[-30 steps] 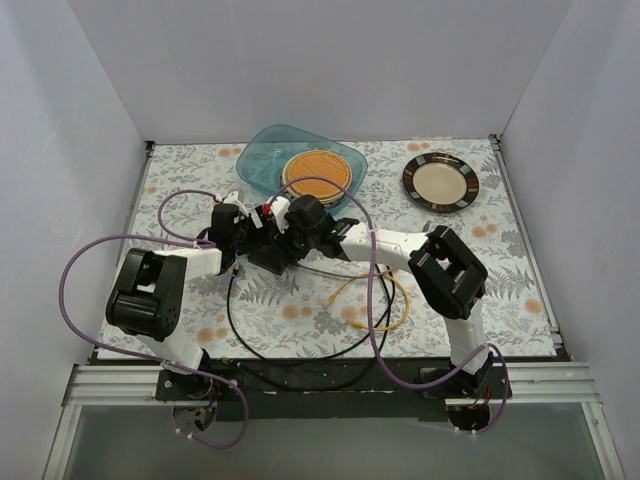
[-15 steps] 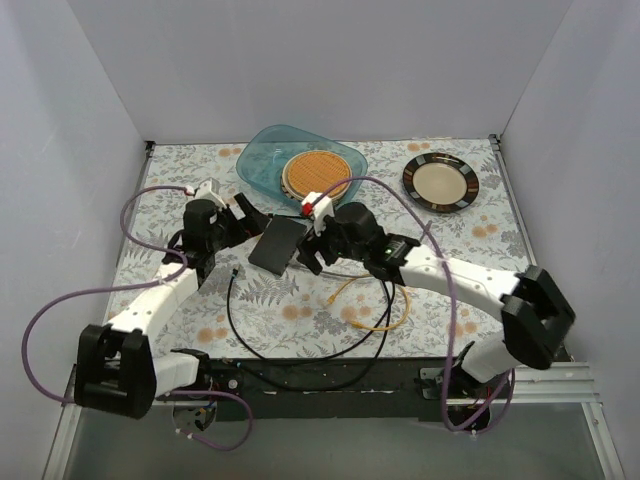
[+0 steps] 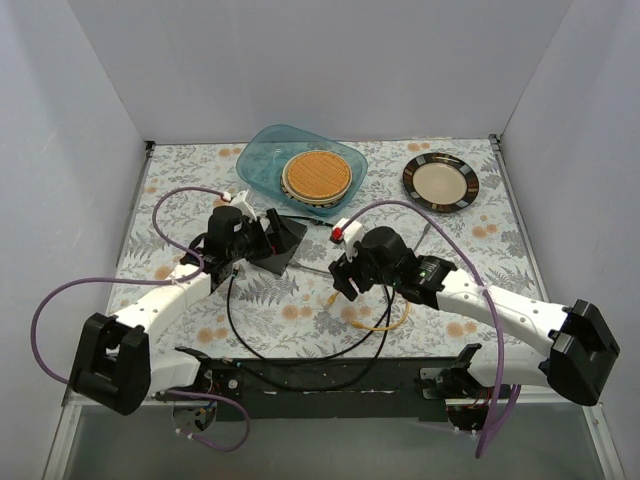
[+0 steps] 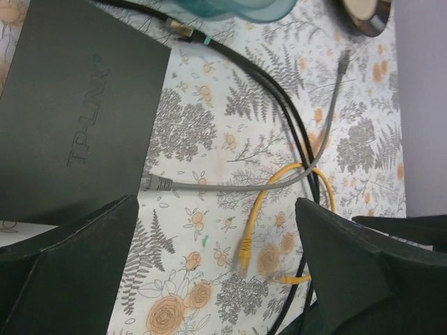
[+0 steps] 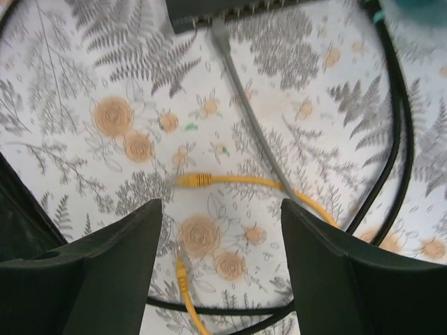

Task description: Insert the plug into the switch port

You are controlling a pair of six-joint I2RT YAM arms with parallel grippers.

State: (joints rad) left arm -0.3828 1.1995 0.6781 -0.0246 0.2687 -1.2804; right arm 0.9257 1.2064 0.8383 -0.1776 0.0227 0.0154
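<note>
The switch (image 4: 77,105) is a flat black box marked TP-LINK; it also shows in the top view (image 3: 291,234) and its socket edge in the right wrist view (image 5: 230,8). A grey cable's plug (image 4: 157,183) lies with its tip against that socket edge (image 5: 218,31); I cannot tell if it is seated. My left gripper (image 4: 209,279) is open and empty, its left finger (image 4: 63,272) beside the switch's corner. My right gripper (image 5: 220,265) is open and empty, hovering over the yellow cable (image 5: 244,181), a short way from the switch.
The yellow cable has two loose plugs (image 5: 195,180) (image 5: 180,269) on the floral cloth. A black cable (image 5: 398,105) loops round them. A teal dish (image 3: 300,165) holding a round woven mat stands at the back, and a dark-rimmed plate (image 3: 441,181) at the back right.
My right gripper has drawn back from the switch toward the near right. My left gripper has moved right, up to the switch. The switch has stayed where it was.
</note>
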